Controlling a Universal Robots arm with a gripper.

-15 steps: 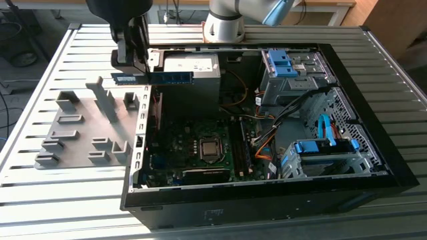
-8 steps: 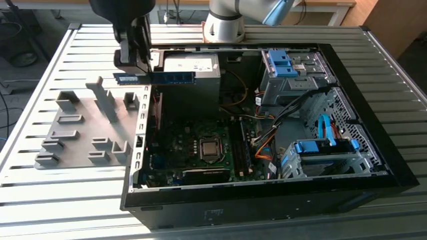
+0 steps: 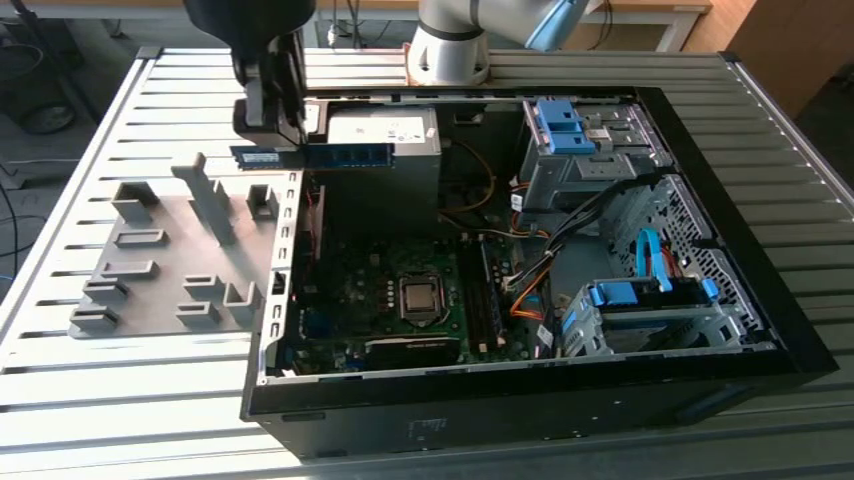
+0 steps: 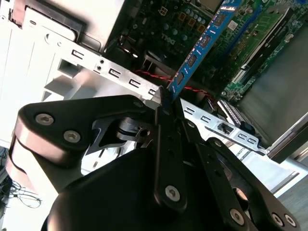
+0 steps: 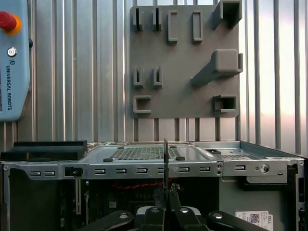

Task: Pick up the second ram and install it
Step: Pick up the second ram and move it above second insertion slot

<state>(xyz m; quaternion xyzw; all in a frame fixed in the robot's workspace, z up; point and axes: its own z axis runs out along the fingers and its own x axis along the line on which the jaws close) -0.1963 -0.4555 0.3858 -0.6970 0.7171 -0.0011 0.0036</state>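
Observation:
The second ram [image 3: 320, 155] is a thin blue stick with black chips. It hangs level above the open computer case's [image 3: 747, 250] rim, on the exterior view's left, near the back. My gripper [image 3: 284, 138] comes down from above and is shut on it. In the second wrist view the black fingers [image 4: 166, 115] pinch the ram [image 4: 202, 45] near its middle, and it juts out over the motherboard [image 4: 260, 33]. The first wrist view shows the ram [image 5: 166, 159] edge-on as a thin dark line rising from the gripper [image 5: 166, 196] above the case wall [image 5: 144, 169].
A grey slotted holder [image 3: 174, 250] lies on the ribbed table to the exterior view's left of the case; it is also in the first wrist view [image 5: 183, 57]. Inside the case are the dark green motherboard [image 3: 400, 300], the blue drive cages [image 3: 641, 300] and a power supply [image 3: 380, 130]. A pale blue pendant [image 5: 12, 57] lies on the table.

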